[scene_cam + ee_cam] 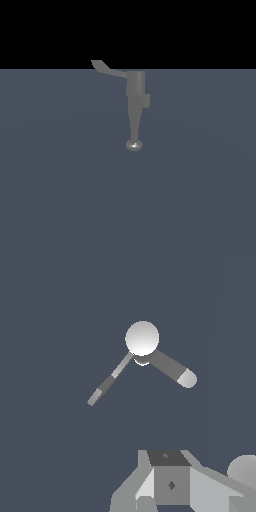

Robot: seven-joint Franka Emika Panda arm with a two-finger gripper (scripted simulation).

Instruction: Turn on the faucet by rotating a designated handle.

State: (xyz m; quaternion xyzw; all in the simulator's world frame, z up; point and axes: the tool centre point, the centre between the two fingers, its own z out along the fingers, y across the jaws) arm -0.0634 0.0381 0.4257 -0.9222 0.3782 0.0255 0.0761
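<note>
Locating the target: we see the faucet (135,102) standing alone on a flat slate-grey surface (60,200), its body narrowing to a shiny rounded base.
Handle: we identify the handle (107,69) as the thin curved lever leaving the top of the body toward the exterior view's left and ending in a flattened paddle.
Wrist view: we look down on the faucet's round top (142,338); two limbs spread from it, a thin flat one that we judge to be the handle (107,383) and a thicker one with a rounded end that we judge to be the spout (174,369).
Gripper: we see only part of the gripper (167,483) assembly at the frame edge of the wrist view; the arm does not appear in the exterior view.
Finger state: we cannot tell whether the fingers are spread or closed, as their tips are not shown.
Key relation: the handle lies ahead of the fingers and well apart from them, with no contact; its long axis runs obliquely away from the faucet top.
Step in hand: we judge this to be the approach, with the handle not yet engaged.
Surface and room: the plane is bare around the faucet; beyond its far edge the exterior view is black.
</note>
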